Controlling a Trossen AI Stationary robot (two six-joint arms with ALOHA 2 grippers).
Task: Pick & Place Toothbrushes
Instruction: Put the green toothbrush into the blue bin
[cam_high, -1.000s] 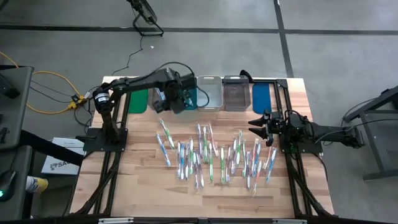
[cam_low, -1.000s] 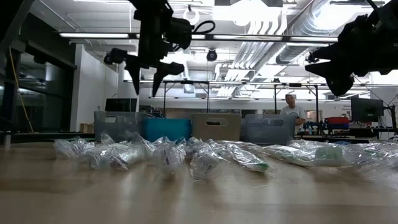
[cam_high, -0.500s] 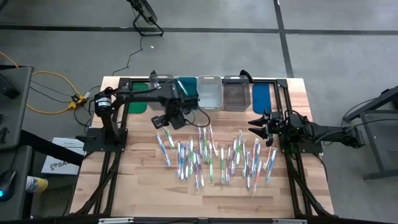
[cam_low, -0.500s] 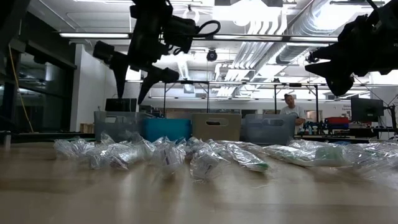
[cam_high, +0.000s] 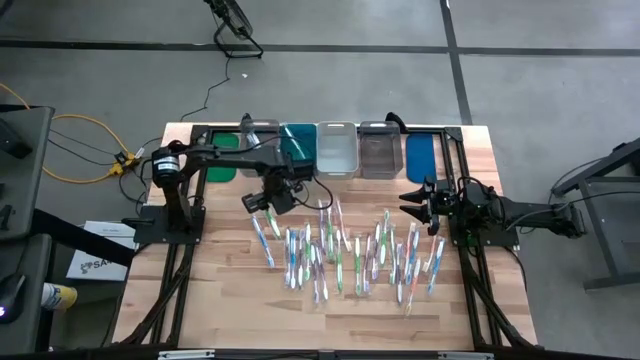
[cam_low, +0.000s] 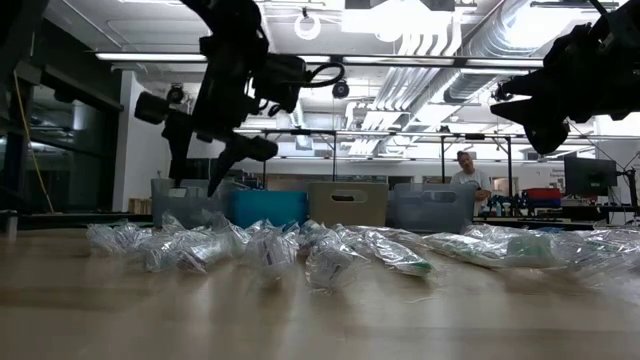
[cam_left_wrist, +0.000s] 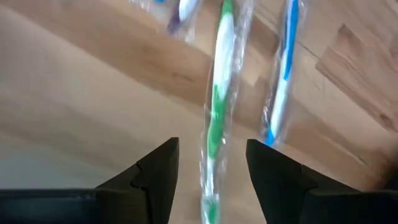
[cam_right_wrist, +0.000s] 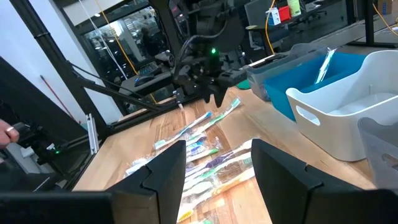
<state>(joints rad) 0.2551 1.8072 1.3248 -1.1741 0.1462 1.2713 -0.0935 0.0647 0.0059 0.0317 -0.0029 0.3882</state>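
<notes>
Dozens of wrapped toothbrushes (cam_high: 340, 250) lie mid-worktop (cam_high: 220, 300) | my left gripper (cam_high: 262, 203) hovers fingers apart over the leftmost ones, holding nothing | my right gripper (cam_high: 412, 200) waits open above the right edge, empty

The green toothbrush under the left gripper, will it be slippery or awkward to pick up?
Probably slippery: the green toothbrush sits in a glossy clear wrapper. It looks slim and light, so it may skid on the table. The left gripper is open astride it.
</notes>
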